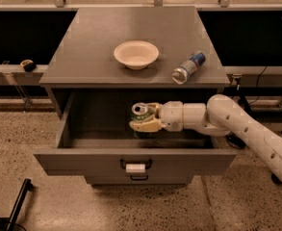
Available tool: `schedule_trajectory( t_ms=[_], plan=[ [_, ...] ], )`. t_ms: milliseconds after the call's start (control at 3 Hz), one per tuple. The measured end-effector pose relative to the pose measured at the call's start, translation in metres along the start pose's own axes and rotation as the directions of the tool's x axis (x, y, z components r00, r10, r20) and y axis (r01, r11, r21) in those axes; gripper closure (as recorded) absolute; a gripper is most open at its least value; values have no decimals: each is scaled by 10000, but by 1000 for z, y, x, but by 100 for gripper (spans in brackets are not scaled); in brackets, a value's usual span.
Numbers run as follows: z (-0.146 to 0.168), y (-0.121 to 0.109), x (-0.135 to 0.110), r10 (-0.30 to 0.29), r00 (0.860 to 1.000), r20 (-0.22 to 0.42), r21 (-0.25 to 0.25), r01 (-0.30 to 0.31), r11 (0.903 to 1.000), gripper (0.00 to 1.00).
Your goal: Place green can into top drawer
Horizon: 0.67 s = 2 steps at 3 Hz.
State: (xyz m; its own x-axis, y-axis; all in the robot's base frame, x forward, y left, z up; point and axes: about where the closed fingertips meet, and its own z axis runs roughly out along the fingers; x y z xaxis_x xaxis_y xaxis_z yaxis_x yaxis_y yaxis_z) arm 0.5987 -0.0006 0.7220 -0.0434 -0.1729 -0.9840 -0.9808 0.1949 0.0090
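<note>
The top drawer (131,160) of the grey cabinet is pulled open, its dark handle with a white label facing me. My gripper (143,119) reaches in from the right, inside the drawer, shut on the green can (140,111). The can stands upright with its silver top showing, and its lower part is mostly hidden behind the fingers (144,125). It sits low in the drawer, near the middle; I cannot tell if it touches the floor.
On the cabinet top stand a white bowl (136,54) and a blue-and-silver can (188,68) lying on its side near the right edge. A lower drawer handle (139,178) shows below. A black stand leg (16,206) is on the floor at the left.
</note>
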Motion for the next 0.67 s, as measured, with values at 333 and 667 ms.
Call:
schedule_trajectory(
  t_ms=[333, 667],
  plan=[
    [0, 0, 0, 6, 10000, 3, -4, -6, 10000, 82],
    [0, 0, 0, 6, 10000, 3, -5, -6, 10000, 58]
  ],
)
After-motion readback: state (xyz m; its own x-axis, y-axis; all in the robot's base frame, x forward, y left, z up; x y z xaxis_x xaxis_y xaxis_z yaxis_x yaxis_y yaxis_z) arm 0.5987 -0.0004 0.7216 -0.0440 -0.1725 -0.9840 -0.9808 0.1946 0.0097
